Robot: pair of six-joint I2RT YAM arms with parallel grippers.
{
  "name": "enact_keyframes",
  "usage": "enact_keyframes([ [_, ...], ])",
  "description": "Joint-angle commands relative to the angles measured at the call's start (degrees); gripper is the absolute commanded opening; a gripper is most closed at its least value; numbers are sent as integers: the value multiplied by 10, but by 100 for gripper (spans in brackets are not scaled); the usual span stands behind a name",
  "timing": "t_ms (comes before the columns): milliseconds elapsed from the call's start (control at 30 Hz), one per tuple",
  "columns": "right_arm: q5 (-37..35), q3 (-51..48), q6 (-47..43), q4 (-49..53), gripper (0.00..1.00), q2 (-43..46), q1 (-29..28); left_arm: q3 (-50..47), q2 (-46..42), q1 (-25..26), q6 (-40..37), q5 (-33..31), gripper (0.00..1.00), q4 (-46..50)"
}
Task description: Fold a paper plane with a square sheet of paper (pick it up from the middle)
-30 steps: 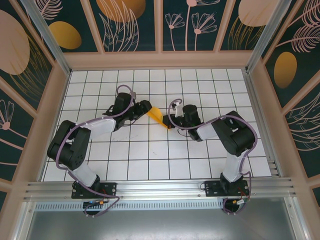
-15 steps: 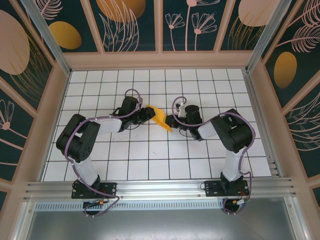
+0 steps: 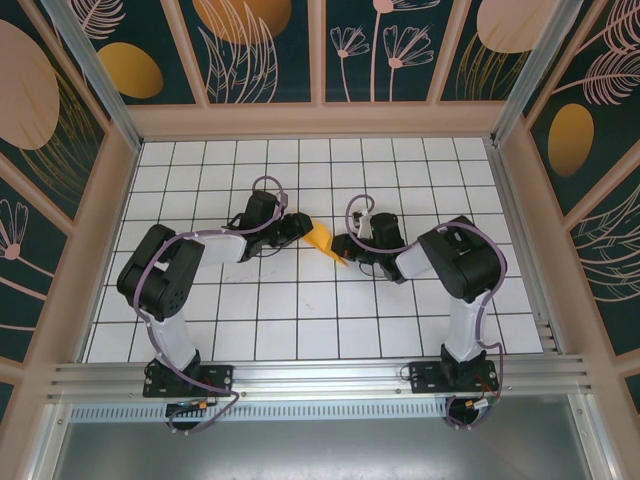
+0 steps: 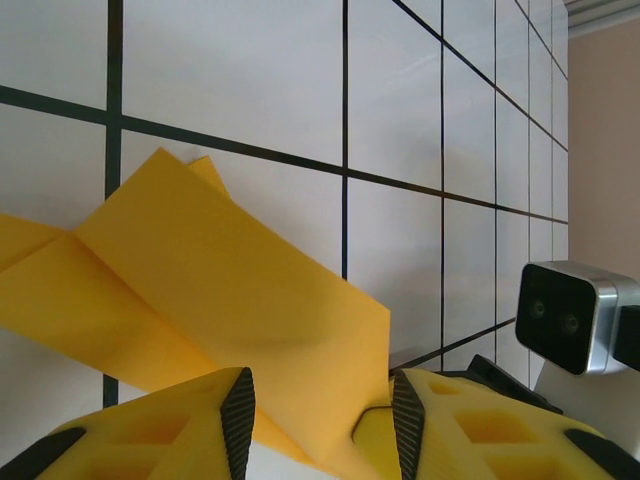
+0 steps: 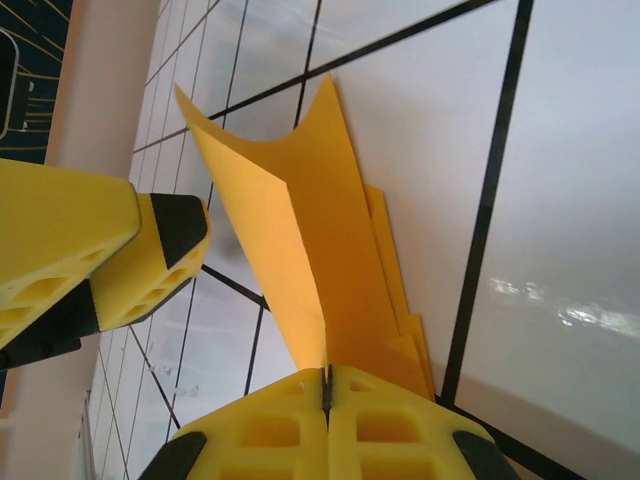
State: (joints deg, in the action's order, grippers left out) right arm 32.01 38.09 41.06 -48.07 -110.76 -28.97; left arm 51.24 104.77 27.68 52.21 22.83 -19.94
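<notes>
Half-folded plane at the middle of the table

The paper was at the middle of the table, at least partly lifted off it. It was already creased and doubled into several layers with one flap standing up, so the early folds looked done. It was not yet a narrow dart: the flaps stood uneven and open, so I judged the last folds and the pressing flat were left. The right claw, just right of the table's middle, was pinched together on the paper's layered end. The left claw, just left of the middle, had its fingers apart astride the paper's other edge.
</notes>
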Motion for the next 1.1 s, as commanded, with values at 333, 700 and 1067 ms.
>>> enact_keyframes([
  [333,4,3,13,7,0,-21,10,18,32,5,3,70,41,-50],
  [700,10,15,12,33,0,-33,13,38,52,11,5,83,42,-48],
  [1067,24,13,4,26,2,-30,15,69,74,13,15,34,38,-2],
])
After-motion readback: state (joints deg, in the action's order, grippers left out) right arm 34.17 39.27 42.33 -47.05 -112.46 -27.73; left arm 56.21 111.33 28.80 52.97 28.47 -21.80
